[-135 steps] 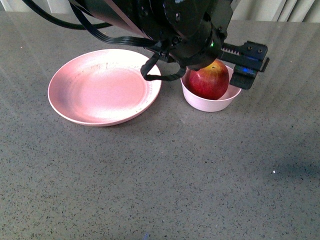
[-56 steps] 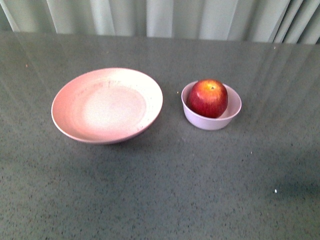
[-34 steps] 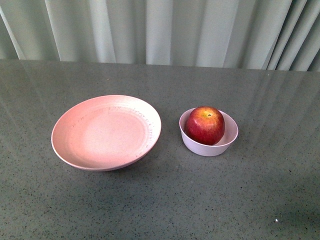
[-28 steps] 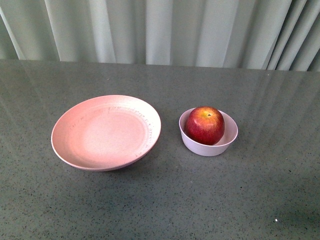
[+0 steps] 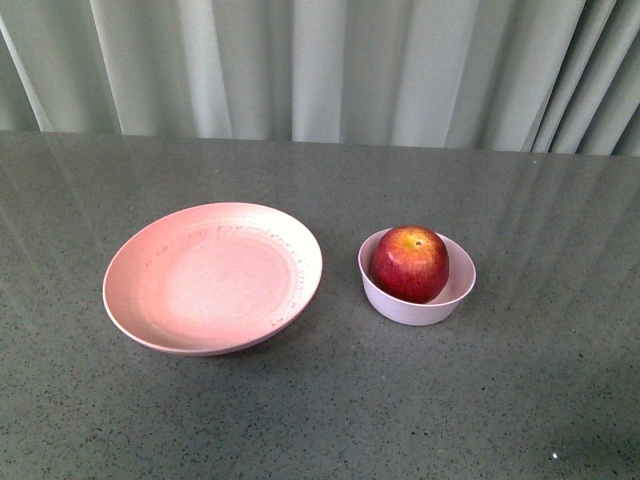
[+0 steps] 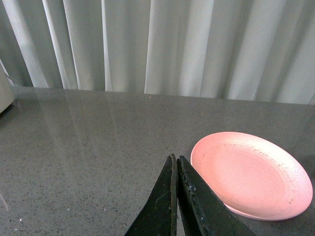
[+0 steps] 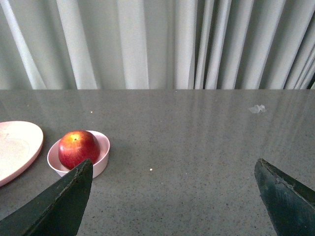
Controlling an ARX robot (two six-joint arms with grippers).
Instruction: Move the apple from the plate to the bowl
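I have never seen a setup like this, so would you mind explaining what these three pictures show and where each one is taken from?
This is a two-armed robot, and each picture comes from one of its own cameras. The front view looks out from the robot's body over a grey table with curtains behind. On it lie a wide pink plate, with nothing on it, and beside it a small bowl with a red apple sitting inside. Neither arm shows there.

The other two cameras sit on the wrists. The left wrist view shows the left gripper, its dark fingers pressed together, with the plate beyond. The right wrist view shows the right gripper spread wide open, with the apple in the bowl off to one side. Neither gripper holds anything.
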